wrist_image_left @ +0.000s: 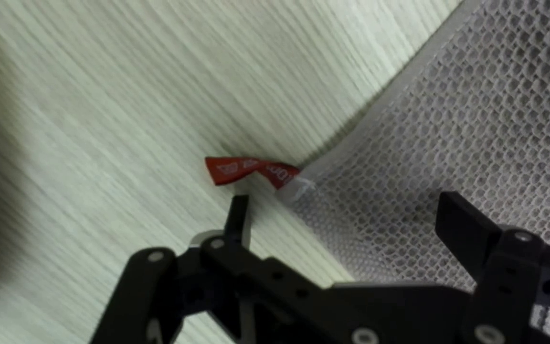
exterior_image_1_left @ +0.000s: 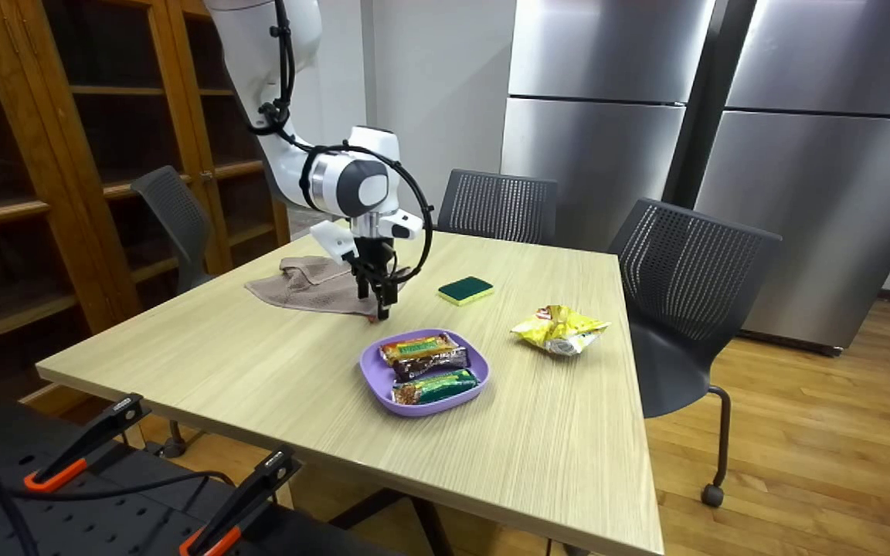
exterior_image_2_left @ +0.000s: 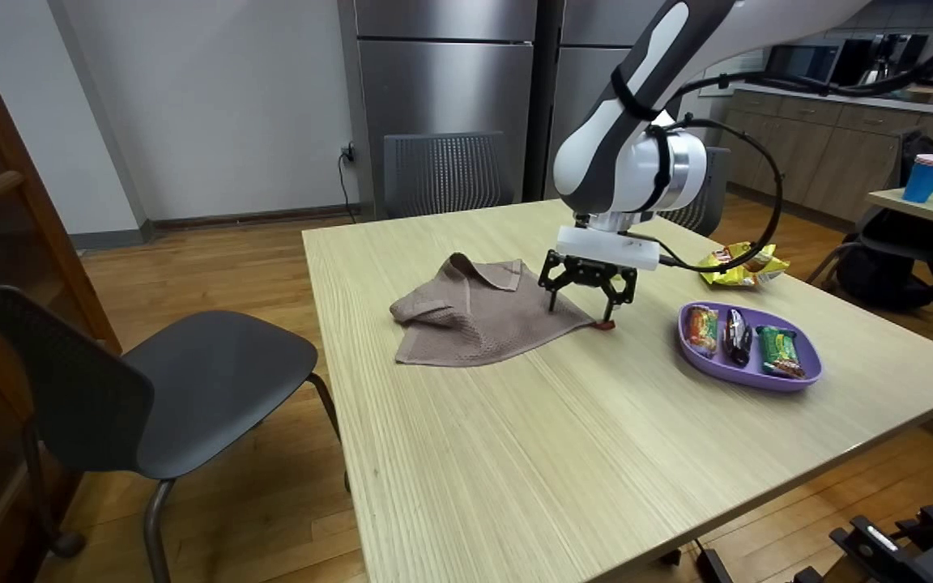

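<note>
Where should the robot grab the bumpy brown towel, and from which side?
Probably by the corner with the red tag, from straight above: the waffle-weave towel lies nearly flat there, and the open gripper spans its edge, one finger over tabletop, the other over the towel.

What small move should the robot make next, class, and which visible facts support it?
Probably close the tool on the cloth: in the wrist view its jaws stand open, one over the table, the other over the cloth, with the edge near the red tag running between them. Whether they touch anything is unclear.
</note>
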`<state>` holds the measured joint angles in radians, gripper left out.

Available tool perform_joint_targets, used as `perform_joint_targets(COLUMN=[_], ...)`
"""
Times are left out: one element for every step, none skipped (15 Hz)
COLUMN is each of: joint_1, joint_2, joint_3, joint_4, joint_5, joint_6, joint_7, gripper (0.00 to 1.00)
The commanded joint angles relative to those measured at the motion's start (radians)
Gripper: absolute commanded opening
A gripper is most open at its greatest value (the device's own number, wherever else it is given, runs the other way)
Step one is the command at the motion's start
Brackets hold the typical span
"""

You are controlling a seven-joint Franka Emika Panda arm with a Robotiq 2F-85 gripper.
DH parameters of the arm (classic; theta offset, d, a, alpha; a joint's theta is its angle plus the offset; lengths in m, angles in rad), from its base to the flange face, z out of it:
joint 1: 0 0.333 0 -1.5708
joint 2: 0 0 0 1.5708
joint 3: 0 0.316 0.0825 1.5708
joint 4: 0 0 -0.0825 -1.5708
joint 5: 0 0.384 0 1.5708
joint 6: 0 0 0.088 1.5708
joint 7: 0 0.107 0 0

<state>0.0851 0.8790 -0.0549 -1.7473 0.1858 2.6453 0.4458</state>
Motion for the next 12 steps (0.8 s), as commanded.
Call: perform_joint_targets(joint_1=[-0.019,-0.02,-0.022,-0.028,-0.032,-0.034,-0.035,-0.037,-0.038,-0.038,-0.038,-0.039], joint_2=[0.013,0.014,0.013,0.011,0.008,0.006,0.005,0.004,0.003,0.002,-0.002,-0.007], joint_3=[0.014,0.015,0.016,0.018,0.019,0.02,0.02,0.021,0.021,0.021,0.021,0.021], joint_4=[0.034,0.035,0.036,0.037,0.038,0.041,0.043,0.045,0.044,0.045,0.042,0.039], joint_5=[0.019,0.019,0.02,0.022,0.023,0.023,0.024,0.024,0.024,0.024,0.024,0.023], joint_6=[-0.046,-0.048,-0.053,-0.062,-0.064,-0.065,-0.066,-0.067,-0.066,-0.065,-0.063,-0.063], joint_7=[-0.025,-0.026,-0.027,-0.031,-0.032,-0.032,-0.032,-0.034,-0.034,-0.034,-0.036,-0.038], gripper=[0.83,0.74,0.68,0.59,0.5,0.43,0.36,0.27,0.21,0.12,0.05,0.0])
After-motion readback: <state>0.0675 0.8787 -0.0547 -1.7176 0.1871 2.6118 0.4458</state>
